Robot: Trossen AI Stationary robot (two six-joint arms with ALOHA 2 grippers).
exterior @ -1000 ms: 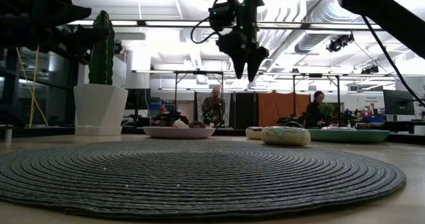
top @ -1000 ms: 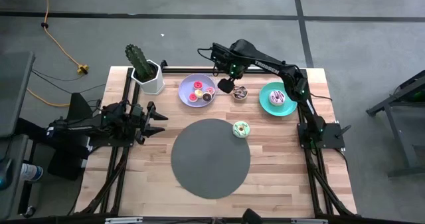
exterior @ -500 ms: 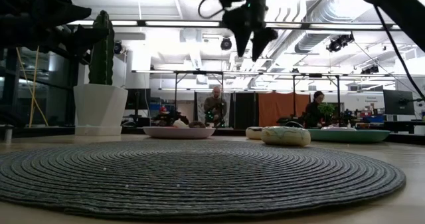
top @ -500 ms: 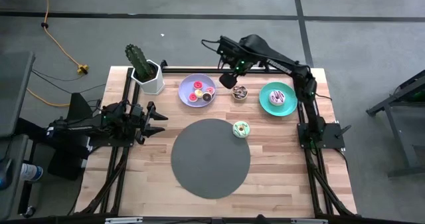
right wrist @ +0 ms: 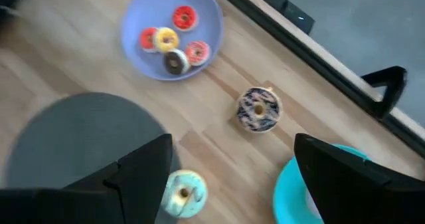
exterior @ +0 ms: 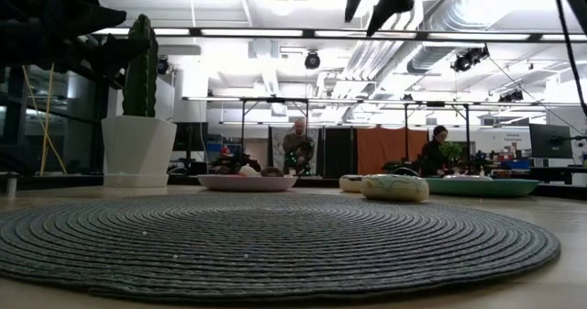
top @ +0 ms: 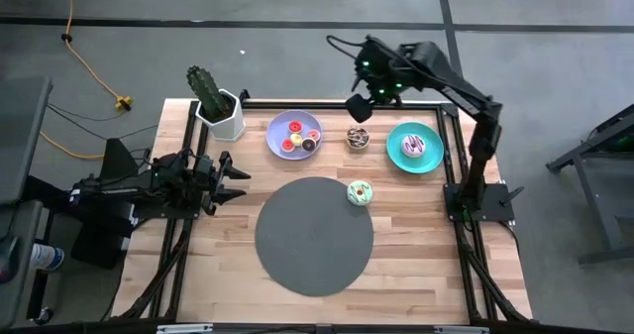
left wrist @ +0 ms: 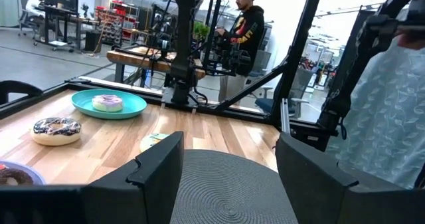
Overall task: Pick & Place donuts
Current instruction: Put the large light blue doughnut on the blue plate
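Wooden slats make up the table [top: 416, 235] we work on, with a dark round mat [top: 314, 237] at its centre and a potted cactus [top: 214, 101] at the far left corner. Our right gripper [top: 359, 106] hangs high over the far edge, fingers spread wide and holding nothing. Our left gripper [top: 236, 172] waits low at the left side, jaws parted and empty.

The donuts are scattered. Five sit together on the lavender plate [top: 277, 126]. A pale one rests on the teal plate [top: 394, 154]. A chocolate sprinkled donut [top: 358, 137] lies on bare wood between the two plates, and a green donut [top: 360, 192] lies at the mat's right edge, though we cannot tell how far it overlaps the weave.

Several risks stand out to us. Coming down from this height, a slight aiming error could land a finger on the ring instead of straddling it, pushing the donut away. The green one may tilt if it sits half on the mat. On the lavender plate the donuts are near or touching, so reaching for one could nudge its neighbours.
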